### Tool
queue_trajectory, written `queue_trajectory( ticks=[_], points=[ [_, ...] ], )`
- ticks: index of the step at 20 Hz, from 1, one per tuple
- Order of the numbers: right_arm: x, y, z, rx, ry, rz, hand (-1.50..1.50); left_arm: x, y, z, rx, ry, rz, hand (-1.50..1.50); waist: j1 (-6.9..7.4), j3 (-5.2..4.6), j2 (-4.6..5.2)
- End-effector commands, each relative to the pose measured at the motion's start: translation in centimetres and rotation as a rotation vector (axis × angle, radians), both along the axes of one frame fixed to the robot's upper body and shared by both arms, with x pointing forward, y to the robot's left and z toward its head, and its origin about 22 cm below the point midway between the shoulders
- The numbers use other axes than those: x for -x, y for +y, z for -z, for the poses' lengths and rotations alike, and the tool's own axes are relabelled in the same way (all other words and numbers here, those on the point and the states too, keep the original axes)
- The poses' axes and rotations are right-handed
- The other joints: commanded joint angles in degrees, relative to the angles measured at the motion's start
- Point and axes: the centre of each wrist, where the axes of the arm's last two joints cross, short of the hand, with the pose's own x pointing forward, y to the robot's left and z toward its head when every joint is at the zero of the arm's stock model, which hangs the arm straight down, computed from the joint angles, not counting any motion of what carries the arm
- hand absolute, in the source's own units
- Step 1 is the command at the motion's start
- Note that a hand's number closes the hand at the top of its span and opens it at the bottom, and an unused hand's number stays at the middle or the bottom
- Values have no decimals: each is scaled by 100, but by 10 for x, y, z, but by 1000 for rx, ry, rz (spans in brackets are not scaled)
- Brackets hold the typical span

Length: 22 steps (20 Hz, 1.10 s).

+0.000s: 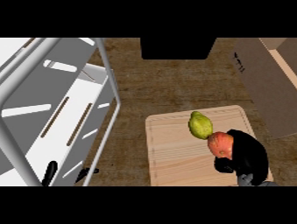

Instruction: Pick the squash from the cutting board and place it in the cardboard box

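Black against pale wood, the robot's right hand (246, 155) curls around an orange squash (220, 142) at lower right of the frame, fingers wrapped about its far side while the fruit sits low over the cutting board (176, 153); whether it has cleared the wood cannot be told. Just beyond, touching or nearly touching the squash, lies a yellow-green lemon (200, 124), which a careless lift could nudge. Good practice now, by this reading, is to raise the squash straight up before swinging it toward the upper right, keeping the lemon undisturbed. At lower left, dark fingertips of the left hand (50, 171) show through a white wire dish rack (47, 109); its posture cannot be made out. Farther up, the brown speckled counter (164, 83) stretches to a black block (178, 47) at top centre. The cardboard box (277, 87), the squash's destination, stands at upper right, its opening only partly in frame.
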Motion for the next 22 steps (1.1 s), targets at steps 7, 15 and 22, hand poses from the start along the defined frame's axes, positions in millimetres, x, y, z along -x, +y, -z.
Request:
queue_trajectory(
  ticks=[7, 15, 22],
  points=[
    [-72, 16, -23, -22, 9, 241, 150, -57, 37, -23, -157, -135, -182, 0, 555, 126, 182],
    [-131, 14, -61, 95, -79, 285, 150, -75, 12, -17, -162, -143, -163, 0, 738, 119, 135],
    [-159, 37, -120, 190, -261, 267, 150, -87, 12, -21, -159, -133, -200, 0, 561, 106, 31]
  ],
)
